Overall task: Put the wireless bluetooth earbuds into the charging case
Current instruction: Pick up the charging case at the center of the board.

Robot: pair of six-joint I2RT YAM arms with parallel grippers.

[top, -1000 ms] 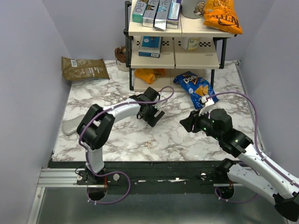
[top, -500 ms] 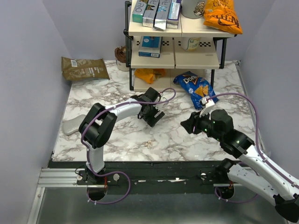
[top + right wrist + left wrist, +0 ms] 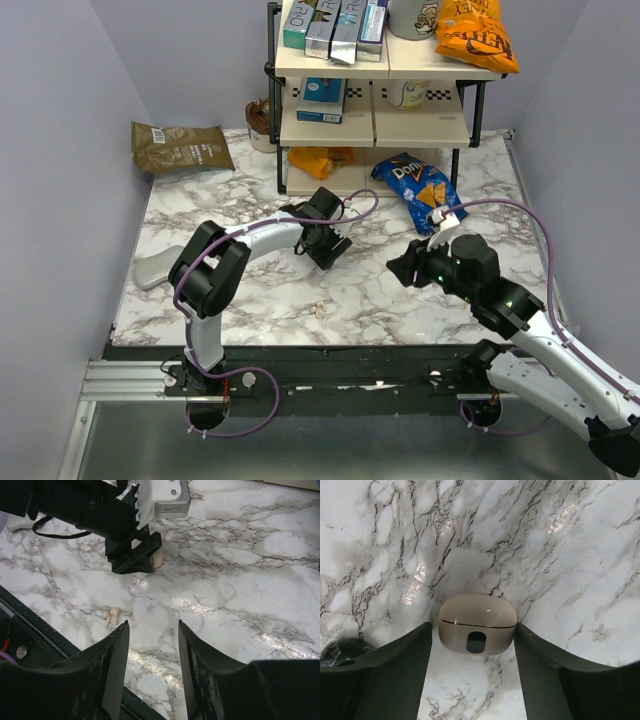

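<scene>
The charging case (image 3: 477, 614) is seen lying on the marble table (image 3: 250, 300), lid shut. Its long axis is set crosswise between the fingers (image 3: 402, 672) of the left gripper (image 3: 328, 250), and its slotted front is turned towards the wrist camera. The jaws are held apart astride it: one finger is pressed against it, and a thin strip of marble is left at the other. The right gripper (image 3: 151, 627) is partly open on nothing. The cream earbuds (image 3: 110, 616) are found nearer the table's front edge. A shelf rack (image 3: 375, 95) and snack bags (image 3: 420, 190) are set behind, within pale violet walls.
</scene>
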